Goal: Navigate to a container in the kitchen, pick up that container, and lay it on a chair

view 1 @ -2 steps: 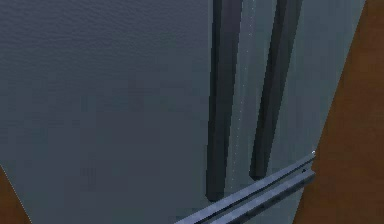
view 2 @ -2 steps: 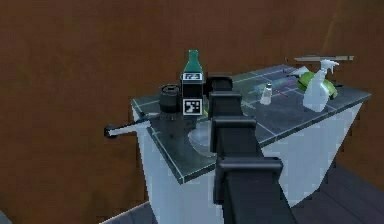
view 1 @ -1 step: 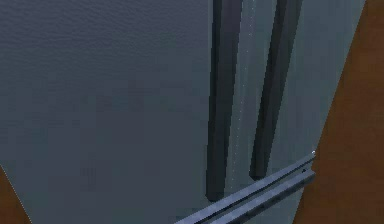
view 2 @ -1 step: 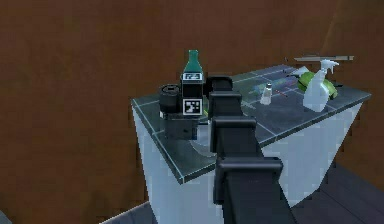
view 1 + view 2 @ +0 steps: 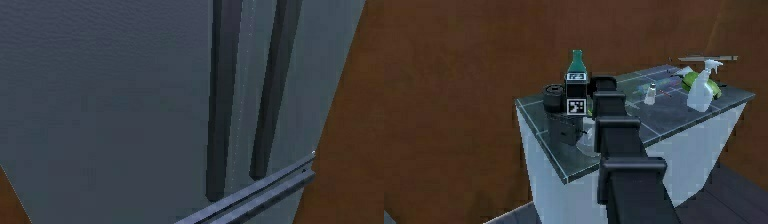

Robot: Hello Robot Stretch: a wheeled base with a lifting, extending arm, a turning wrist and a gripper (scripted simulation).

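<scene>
In the arm side view the dark arm (image 5: 619,165) rises from the bottom edge and reaches over a counter (image 5: 674,120) with a dark tiled top. Two white marker squares (image 5: 576,90) stand at its far end. Just left of them the gripper (image 5: 556,108) sits against a dark round low thing (image 5: 550,96) on the counter's corner. I cannot tell whether the gripper holds anything. A green bottle (image 5: 577,61) stands right behind the markers.
A small pale shaker (image 5: 651,93), a white spray bottle (image 5: 702,88) and a flat green thing (image 5: 696,63) stand farther right on the counter. Brown wall lies behind. The forward view shows a grey fridge door (image 5: 110,100) very close, with dark upright handles (image 5: 222,100).
</scene>
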